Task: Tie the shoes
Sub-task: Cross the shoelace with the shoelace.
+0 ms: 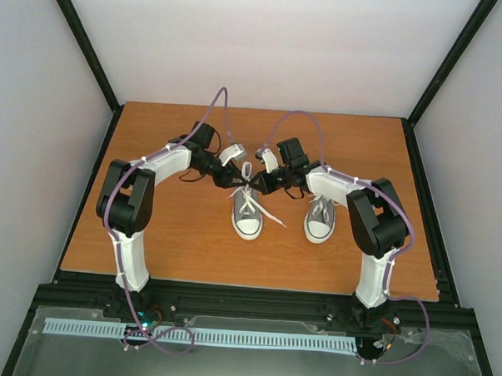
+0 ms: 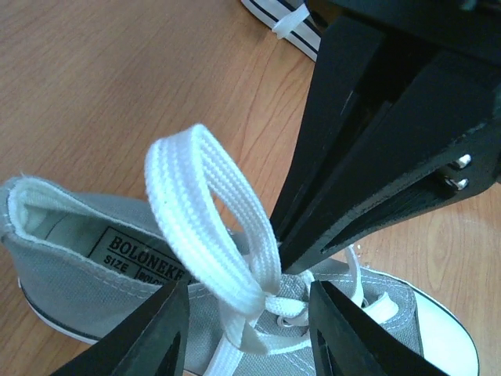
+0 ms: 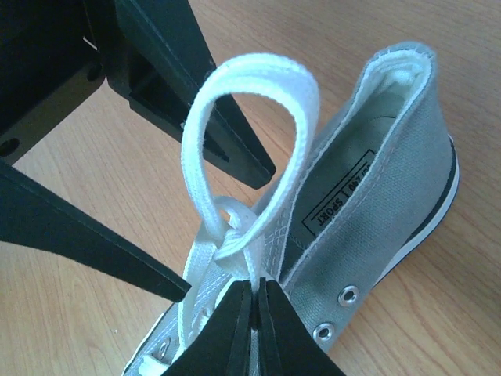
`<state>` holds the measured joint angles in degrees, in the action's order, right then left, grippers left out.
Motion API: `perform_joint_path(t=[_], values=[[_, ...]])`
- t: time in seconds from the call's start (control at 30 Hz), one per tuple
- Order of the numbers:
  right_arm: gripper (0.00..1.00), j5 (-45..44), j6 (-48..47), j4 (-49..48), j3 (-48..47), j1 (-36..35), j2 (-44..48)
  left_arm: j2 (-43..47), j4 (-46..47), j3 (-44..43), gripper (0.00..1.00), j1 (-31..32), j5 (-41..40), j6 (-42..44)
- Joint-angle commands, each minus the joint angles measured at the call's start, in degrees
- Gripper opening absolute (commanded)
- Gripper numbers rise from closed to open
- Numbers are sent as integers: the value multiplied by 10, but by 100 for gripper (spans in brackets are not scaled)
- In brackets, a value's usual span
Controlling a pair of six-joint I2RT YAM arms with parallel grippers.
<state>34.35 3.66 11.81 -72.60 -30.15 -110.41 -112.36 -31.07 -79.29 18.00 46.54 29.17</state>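
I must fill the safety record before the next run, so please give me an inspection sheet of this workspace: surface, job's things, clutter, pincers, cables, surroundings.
Surface: brown wooden tabletop, flat, no stain seen.
Job's things: two small grey canvas sneakers with white toe caps, side by side, toes toward the near edge; left sneaker has a white lace loop standing above its knot; right sneaker has no pincer on it.
Clutter: nothing seen.
Pincers: left pincer open, astride the knot; right pincer shut at the knot's base.
Cables: purple cables along both arms, looping free above them.
Surroundings: white walls, black frame posts.
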Motion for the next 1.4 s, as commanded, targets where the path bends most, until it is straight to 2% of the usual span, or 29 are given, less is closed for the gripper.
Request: perform_joint_path(t=[0.0,0.23,0.3,0.4,0.5,0.6,0.73,0.83,0.87,0.97,1.03,1.2,1.37], values=[[3,11,-8,-4,-12,-5,14,-6,-5,-39,46,0,21,-7],[3,13,-15,7,-12,-9,18,-26,-13,-67,46,15,-3,-15],[3,12,-17,8,-11,-9,22,-31,-17,-70,38,18,-9,-14],[3,3,-20,9,-7,-9,32,-28,-19,-68,19,17,-22,-15],[3,-9,-26,13,1,-8,44,-18,-11,-60,6,12,-28,-18],[3,-16,-30,17,10,-7,52,-16,-5,-57,1,-1,-35,-26],[3,-17,-30,17,18,-6,53,-20,-15,-56,1,-9,-36,-20],[3,-13,-30,19,14,-6,48,-19,-27,-50,6,-10,-25,-2],[3,-11,-30,20,12,-6,46,-18,-31,-47,12,-10,-23,7],[3,-8,-34,23,9,-6,44,-6,-51,-48,40,-20,-13,45],[3,-7,-37,25,6,-6,43,7,-66,-55,47,-37,2,72],[3,-3,-40,27,3,-5,40,31,-119,-90,54,-81,43,192],[3,6,-41,27,-2,-4,34,64,-144,-77,54,-83,18,386]])
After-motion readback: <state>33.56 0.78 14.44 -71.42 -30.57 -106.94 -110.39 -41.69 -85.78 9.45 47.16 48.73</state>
